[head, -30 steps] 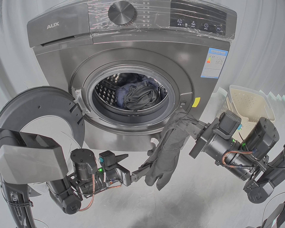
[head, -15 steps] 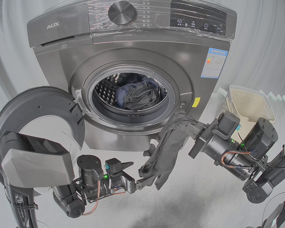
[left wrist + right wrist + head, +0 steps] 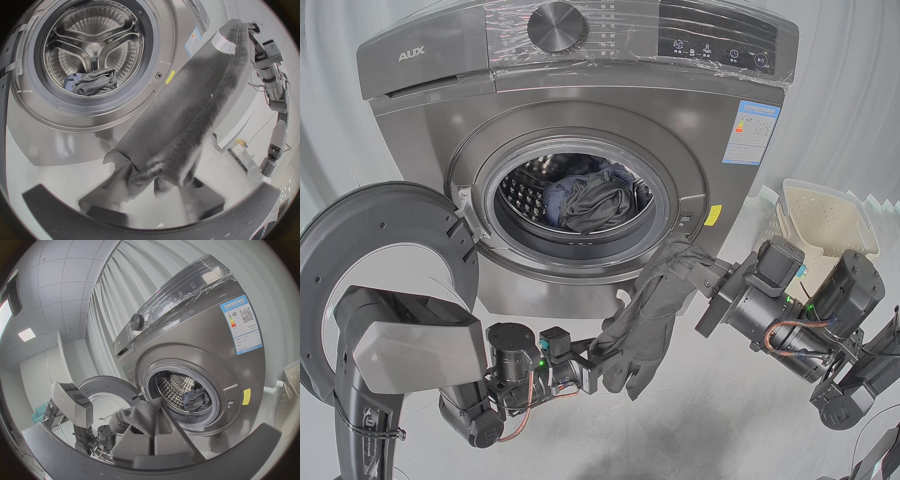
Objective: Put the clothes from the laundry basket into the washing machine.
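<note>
A dark grey garment (image 3: 650,312) hangs in front of the washing machine (image 3: 675,119), below and right of its open drum. My right gripper (image 3: 700,272) is shut on the garment's top end, and its pinched fingers (image 3: 168,437) show the cloth (image 3: 140,415) between them. My left gripper (image 3: 603,369) is low, at the garment's bottom end. Its fingers (image 3: 103,200) are about half open and closing, with the cloth (image 3: 187,118) hanging down between them. Dark clothes (image 3: 594,203) lie inside the drum. The cream laundry basket (image 3: 825,219) stands to the machine's right, behind my right arm.
The round machine door (image 3: 381,219) is swung open to the left, just above my left arm. Pale floor lies under the hanging garment. Grey curtains hang behind the machine.
My left arm has swung to the right and closer under the garment, so its fingers now reach around the lower end. The garment's bottom has bunched up slightly. My right gripper has stayed still.
</note>
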